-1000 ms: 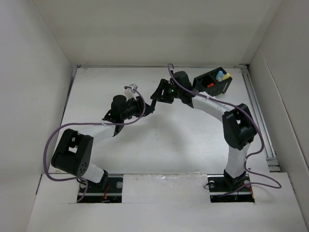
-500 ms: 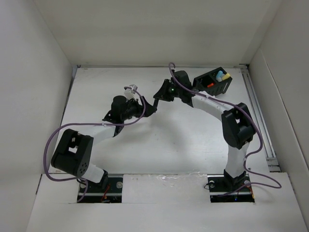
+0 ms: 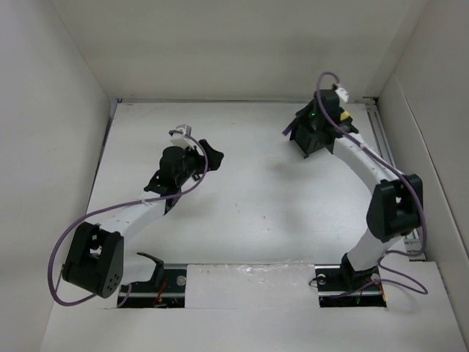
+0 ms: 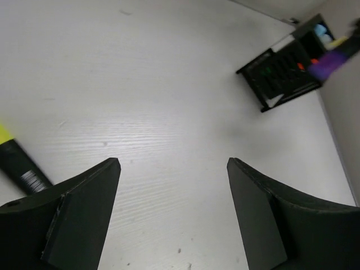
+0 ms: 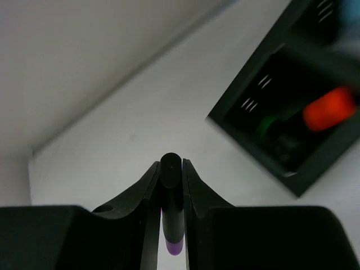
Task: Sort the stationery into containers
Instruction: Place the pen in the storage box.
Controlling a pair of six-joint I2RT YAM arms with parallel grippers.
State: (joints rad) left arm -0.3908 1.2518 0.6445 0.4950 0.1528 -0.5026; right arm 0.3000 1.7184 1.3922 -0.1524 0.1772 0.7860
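My right gripper point(image 5: 170, 166) is shut on a black-barrelled marker point(image 5: 172, 225) with a purple end, and holds it beside the black slatted organiser point(image 5: 315, 174). An orange marker point(image 5: 329, 109) and a green one point(image 5: 267, 126) lie inside its compartments. From overhead the right gripper point(image 3: 309, 136) hangs at the back right and covers most of the organiser. My left gripper point(image 4: 173, 166) is open over bare table with nothing between its fingers. A black marker with a yellow cap point(image 4: 17, 160) lies just left of it. In the left wrist view the organiser point(image 4: 281, 79) stands far off, with the purple marker point(image 4: 329, 63) at its side.
White walls close in the table on three sides. A metal rail point(image 3: 396, 176) runs along the right edge. The left gripper point(image 3: 211, 152) sits left of the table's middle, well apart from the right arm.
The two grippers met at the table's middle a second ago. The left gripper opened and drew back left. The right arm swung to the back right with the marker shut in its jaws.
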